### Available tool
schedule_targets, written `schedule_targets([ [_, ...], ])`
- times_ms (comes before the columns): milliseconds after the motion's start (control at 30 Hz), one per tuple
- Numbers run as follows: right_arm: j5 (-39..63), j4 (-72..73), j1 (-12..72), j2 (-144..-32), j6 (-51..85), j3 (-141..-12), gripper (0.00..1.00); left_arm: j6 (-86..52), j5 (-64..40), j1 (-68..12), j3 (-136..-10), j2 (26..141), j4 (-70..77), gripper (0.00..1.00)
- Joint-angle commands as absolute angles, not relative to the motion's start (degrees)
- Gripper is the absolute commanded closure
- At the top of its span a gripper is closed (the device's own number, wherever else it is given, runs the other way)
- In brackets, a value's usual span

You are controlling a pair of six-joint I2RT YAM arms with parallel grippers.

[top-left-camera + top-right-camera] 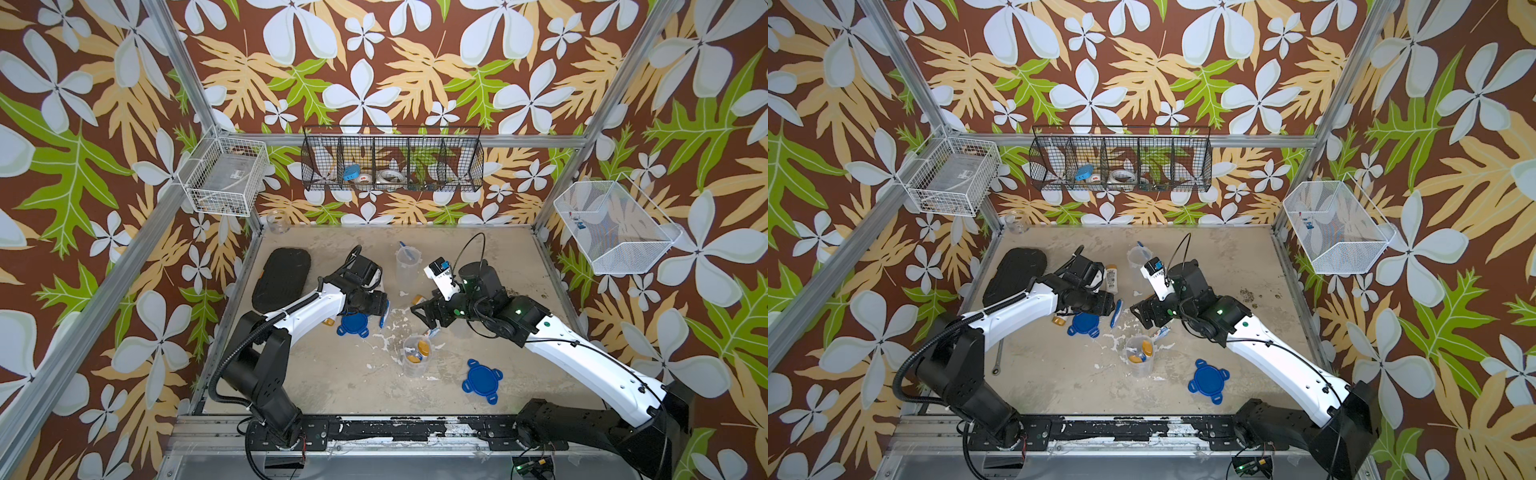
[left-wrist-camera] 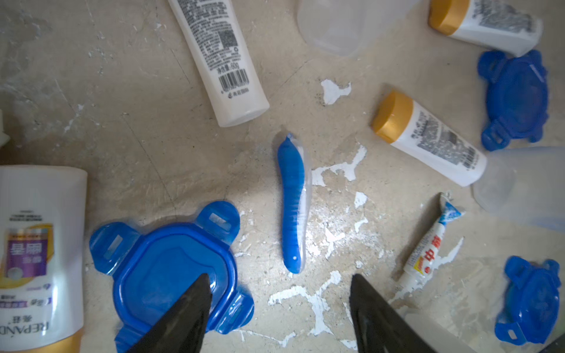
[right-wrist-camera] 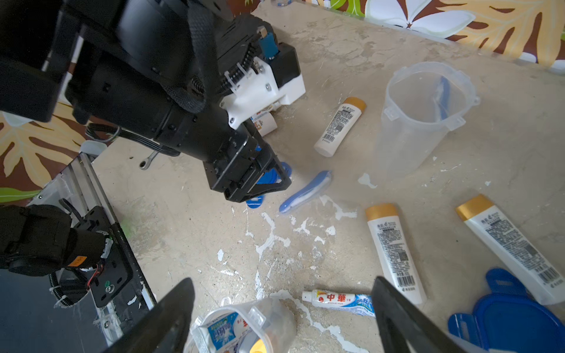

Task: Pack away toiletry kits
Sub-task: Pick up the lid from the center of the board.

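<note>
In both top views my two grippers hover mid-table. My left gripper (image 2: 279, 293) is open, one fingertip over a blue clip lid (image 2: 171, 269), with a wrapped blue-white toothbrush (image 2: 293, 201) just ahead. My right gripper (image 3: 282, 293) is open and empty above a clear cup (image 3: 244, 327) that holds a toothpaste pack and gold-capped bottles (image 1: 417, 349). A toothpaste tube (image 3: 336, 301) lies beside that cup. A second clear cup (image 1: 406, 266) farther back holds a toothbrush. White gold-capped bottles (image 3: 394, 250) lie loose nearby. Another blue lid (image 1: 482, 380) lies at the front right.
A black oblong case (image 1: 282, 276) lies at the table's left, a glass jar (image 1: 277, 221) in the back left corner. Wire baskets hang on the back wall (image 1: 392, 166), left wall (image 1: 226, 176) and right wall (image 1: 615, 226). A wrench (image 1: 998, 357) lies by the left arm.
</note>
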State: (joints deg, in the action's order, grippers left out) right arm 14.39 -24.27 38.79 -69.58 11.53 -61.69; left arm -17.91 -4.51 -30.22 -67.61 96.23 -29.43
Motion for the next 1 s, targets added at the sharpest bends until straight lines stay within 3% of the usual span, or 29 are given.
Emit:
schedule_targets([
  [0, 12.54, -27.56, 37.94, -70.65, 12.19, -62.77, 0.07, -17.69, -0.03, -29.30, -70.84, 99.24, -32.27, 0.27],
  [233, 14.57, -28.91, 33.81, -72.35, 12.15, -65.07, 0.03, -16.83, 0.54, -27.08, -73.04, 102.04, -35.59, 0.21],
  [367, 15.30, -29.27, 33.57, -73.70, 11.68, -66.26, 0.00, -17.91, 2.66, -27.07, -67.73, 99.05, -36.91, 0.15],
  [500, 16.42, -28.59, 33.57, -74.46, 12.12, -65.77, 0.00, -19.49, 4.01, -26.89, -62.57, 96.14, -36.66, 0.01],
  [967, 16.28, -28.27, 33.48, -73.02, 12.74, -64.16, 0.00, -21.24, 4.09, -26.81, -63.58, 101.25, -31.74, 0.00],
])
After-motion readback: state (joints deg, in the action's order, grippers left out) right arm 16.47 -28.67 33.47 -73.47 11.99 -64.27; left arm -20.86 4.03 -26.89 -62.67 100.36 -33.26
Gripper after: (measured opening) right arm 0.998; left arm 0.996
